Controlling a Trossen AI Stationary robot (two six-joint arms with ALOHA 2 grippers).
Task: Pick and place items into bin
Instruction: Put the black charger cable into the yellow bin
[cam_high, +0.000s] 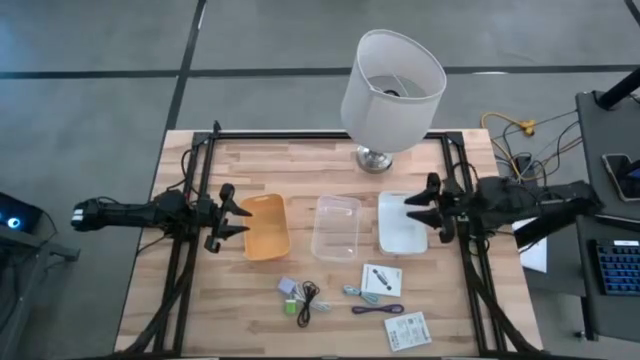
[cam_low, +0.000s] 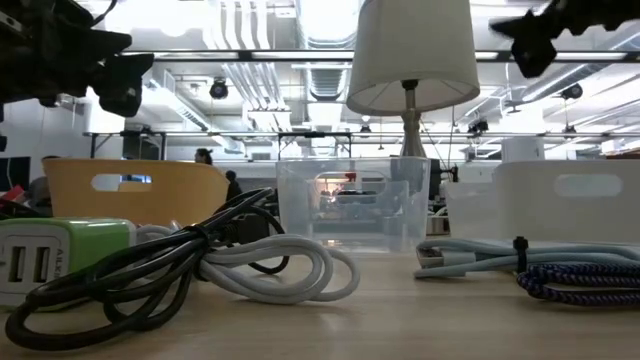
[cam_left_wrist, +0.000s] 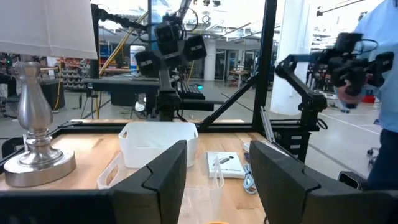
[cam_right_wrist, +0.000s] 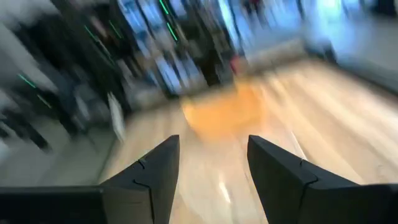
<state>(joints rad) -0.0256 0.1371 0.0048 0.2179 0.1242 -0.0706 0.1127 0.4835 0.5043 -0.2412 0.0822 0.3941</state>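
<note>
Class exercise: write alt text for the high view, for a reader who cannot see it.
Three bins, orange, clear and white, sit mid-table between the open left gripper and open right gripper. Cables and cards lie nearer the front edge; a white lamp stands behind.

Three bins (cam_high: 336, 226) between open grippers (cam_high: 232, 218)

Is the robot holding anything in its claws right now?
No, nothing is held. The left gripper is open beside the orange bin, and the right gripper is open above the white bin. Both are empty.

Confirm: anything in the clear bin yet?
No. In the high view the clear bin sits empty between the orange bin and white bin; the items lie on the table.
</note>
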